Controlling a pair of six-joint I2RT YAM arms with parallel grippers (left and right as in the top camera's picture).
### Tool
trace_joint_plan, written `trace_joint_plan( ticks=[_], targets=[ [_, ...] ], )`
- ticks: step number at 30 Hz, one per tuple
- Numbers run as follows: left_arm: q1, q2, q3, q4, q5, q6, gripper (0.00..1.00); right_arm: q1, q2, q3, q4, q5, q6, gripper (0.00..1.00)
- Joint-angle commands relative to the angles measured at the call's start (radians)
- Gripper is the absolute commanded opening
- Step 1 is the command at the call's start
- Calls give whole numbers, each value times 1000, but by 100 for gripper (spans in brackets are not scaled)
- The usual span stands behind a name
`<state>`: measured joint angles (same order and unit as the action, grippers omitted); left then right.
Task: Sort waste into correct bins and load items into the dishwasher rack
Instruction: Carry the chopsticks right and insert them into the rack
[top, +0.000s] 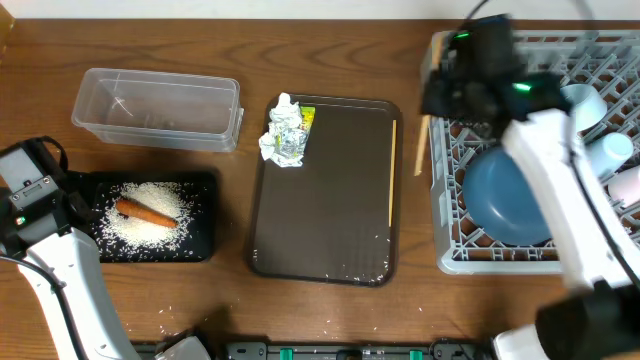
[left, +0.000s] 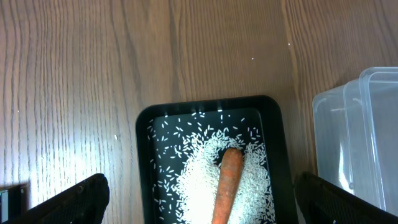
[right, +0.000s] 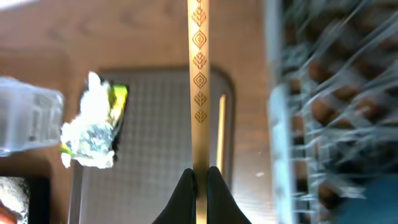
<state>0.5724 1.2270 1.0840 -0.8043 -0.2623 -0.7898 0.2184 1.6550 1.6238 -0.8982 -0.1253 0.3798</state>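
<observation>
We see the right gripper (right: 199, 171) closed tightly on one chopstick (right: 199, 81), just beside the left wall of the rack (top: 500, 262). The left gripper (left: 202, 180) hangs with fingers apart above the black tray (left: 143, 155), where the carrot (left: 227, 180) lies on the rice (left: 189, 186). The crumpled paper (top: 285, 132) lies on the brown tray (top: 330, 200).

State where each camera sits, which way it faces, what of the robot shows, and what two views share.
Overhead: fixed above the table, facing straight down; left arm and right arm show, the right over the dishwasher rack.
Left wrist: looks down on the black tray of rice and carrot; open left claw, fingers at the bottom corners.
Right wrist: looks along the chopstick pinched in the right claw, over the brown serving tray.
Shared: overhead and right wrist both show the crumpled paper.
</observation>
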Motion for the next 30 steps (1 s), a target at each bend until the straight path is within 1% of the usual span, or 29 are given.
trace_joint_plan(
  ticks=[1, 4, 9, 13, 18, 20, 21, 22, 23, 25, 26, 27, 30],
  targets=[
    [2, 2, 0, -2, -16, -13, 97, -34, -31, 4, -5, 37, -134, 1],
    [2, 2, 0, -2, -16, -13, 97, -48, -28, 0, -7, 111, -161, 1],
    [2, 2, 0, -2, -16, -13, 97, -50, 25, -3, 12, 277, -192, 1],
    [2, 2, 0, -2, -16, -13, 97, -50, 85, -3, 49, 284, -259, 1],
    [2, 2, 0, -2, -16, -13, 97, -50, 163, -3, 83, 286, -264, 1],
    [2, 2, 0, -2, -16, -13, 97, -50, 187, -3, 100, 286, -264, 6],
    [2, 2, 0, -2, -16, -13, 97, -50, 195, -3, 103, 285, -261, 15],
    [2, 2, 0, -2, -16, -13, 97, -50, 199, -3, 103, 278, -261, 28],
    [2, 2, 0, -2, -16, -13, 97, -50, 203, -3, 103, 275, -257, 45],
    [2, 2, 0, -2, -16, -13, 97, -49, 203, -3, 100, 275, -234, 65],
    [3, 2, 0, -2, -16, -13, 97, -49, 202, -3, 98, 275, -224, 71],
    [3, 2, 0, -2, -16, -13, 97, -49, 202, -3, 94, 275, -217, 75],
    [2, 2, 0, -2, -16, -13, 97, -47, 202, -2, 73, 262, -216, 77]
  ],
)
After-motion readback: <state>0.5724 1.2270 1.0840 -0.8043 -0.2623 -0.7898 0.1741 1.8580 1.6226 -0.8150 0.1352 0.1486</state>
